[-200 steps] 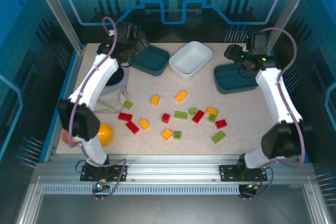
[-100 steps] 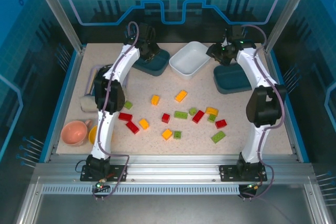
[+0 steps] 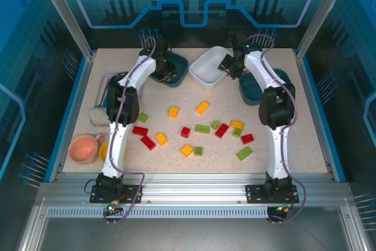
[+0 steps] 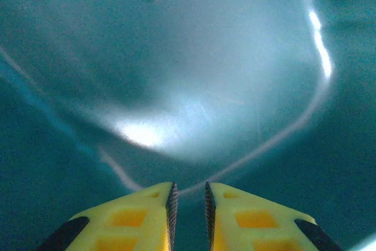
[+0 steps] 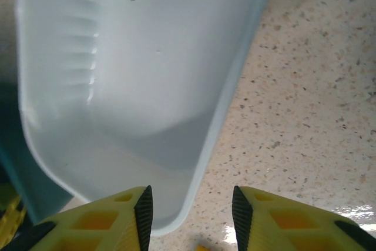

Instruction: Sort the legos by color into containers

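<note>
Speckled bench [image 3: 305, 127]: left arm [image 3: 134, 74] reaches far into the left teal tray [image 3: 181, 64], jaws part open and empty; right arm [image 3: 264, 74] holds its jaws open astride the white tray's [image 3: 207, 67] right rim (legos [image 3: 202, 128] lie loose mid-bench, well apart).

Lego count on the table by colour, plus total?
Red plastic toy bricks: 5
Orange-yellow plastic toy bricks: 5
Light green plastic toy bricks: 6
Total: 16, all loose on the speckled tabletop.
</note>
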